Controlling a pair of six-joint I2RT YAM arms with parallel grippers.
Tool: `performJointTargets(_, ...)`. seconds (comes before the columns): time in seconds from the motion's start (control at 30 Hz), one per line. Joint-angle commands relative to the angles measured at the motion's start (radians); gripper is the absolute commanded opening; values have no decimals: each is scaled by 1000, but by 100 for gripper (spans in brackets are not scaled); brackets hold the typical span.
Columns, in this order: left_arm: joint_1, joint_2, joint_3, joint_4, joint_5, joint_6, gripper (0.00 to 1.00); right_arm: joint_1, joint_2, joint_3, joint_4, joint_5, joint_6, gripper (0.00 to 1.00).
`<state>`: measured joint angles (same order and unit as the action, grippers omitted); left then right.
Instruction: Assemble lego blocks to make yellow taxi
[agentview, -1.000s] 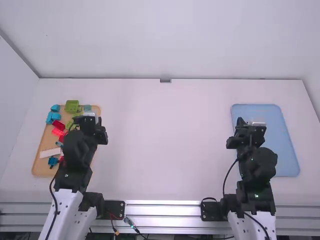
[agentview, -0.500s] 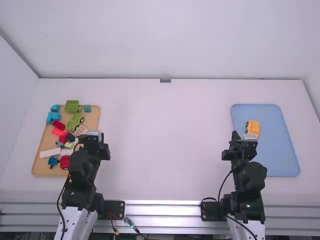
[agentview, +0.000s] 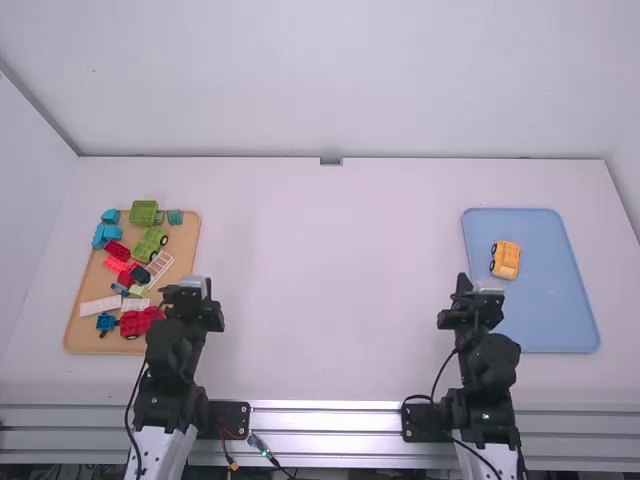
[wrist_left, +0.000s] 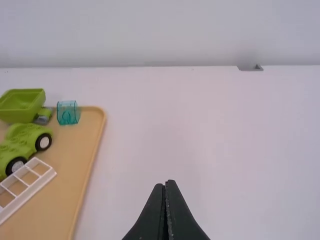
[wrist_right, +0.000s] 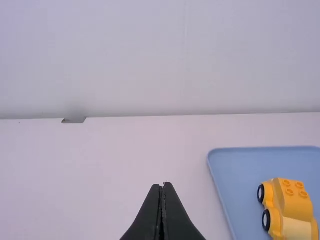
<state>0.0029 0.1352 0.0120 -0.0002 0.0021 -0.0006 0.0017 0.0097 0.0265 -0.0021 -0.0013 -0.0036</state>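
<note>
The yellow-orange plastic toy car with black wheels (agentview: 506, 260) sits upright on the blue rectangular tray (agentview: 545, 315), on the right side of the white bench (agentview: 330, 280). The left tool (agentview: 195, 302) is closed and empty, near the tan tray (agentview: 184, 238) holding green, red, blue and white plastic pieces. The right tool (agentview: 473, 303), also closed and empty, is apart from the car.
</note>
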Motion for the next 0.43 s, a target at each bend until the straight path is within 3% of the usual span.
performJointTargets(0.0, -3, -35, -12, 0, -2, 1, 0, -2, -10, -27, 2, 1, 4, 0)
performJointTargets(0.4, -3, -135, -12, 0, -2, 1, 0, -2, -10, -27, 2, 1, 4, 0)
